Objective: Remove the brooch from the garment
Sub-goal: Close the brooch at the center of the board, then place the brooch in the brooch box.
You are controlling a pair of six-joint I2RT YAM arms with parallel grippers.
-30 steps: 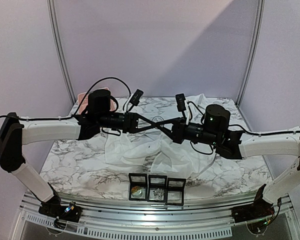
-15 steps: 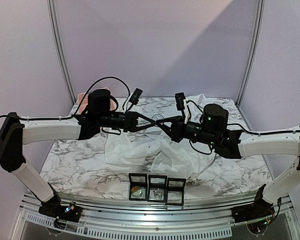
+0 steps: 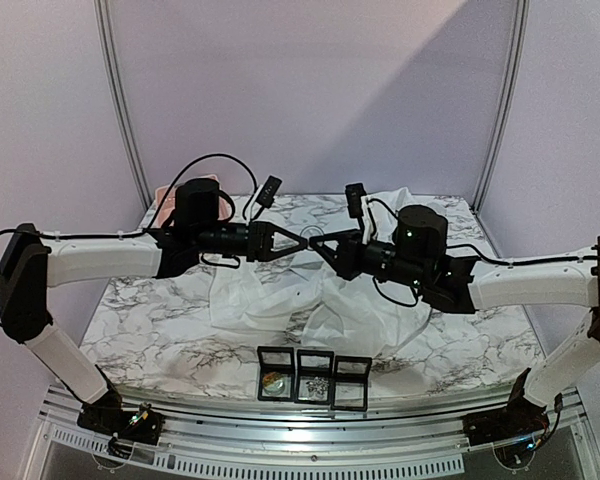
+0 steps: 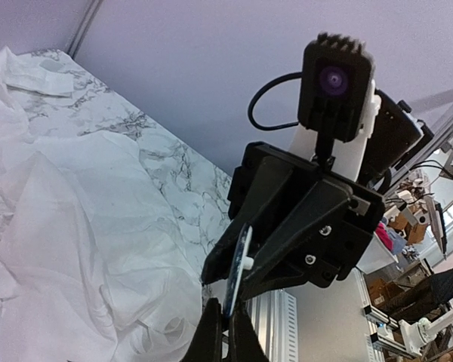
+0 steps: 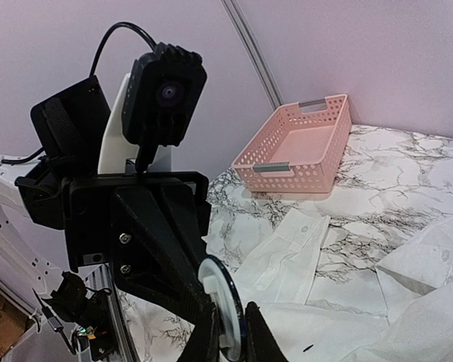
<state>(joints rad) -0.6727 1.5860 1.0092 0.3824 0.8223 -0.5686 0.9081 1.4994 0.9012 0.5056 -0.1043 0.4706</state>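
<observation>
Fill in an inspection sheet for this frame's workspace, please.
Surface: marble-patterned table, partly covered by cloth.
Job's things: white shirt lies crumpled mid-table; round brooch is off it, up in the air between the two grippers.
Clutter: three black display cases at the near edge; pink basket at the far left corner.
Grippers: left gripper shut on the brooch; right gripper flanks it, grip unclear.
Cables: black cable loops above the left wrist.
Surroundings: lilac walls, metal uprights.
</observation>
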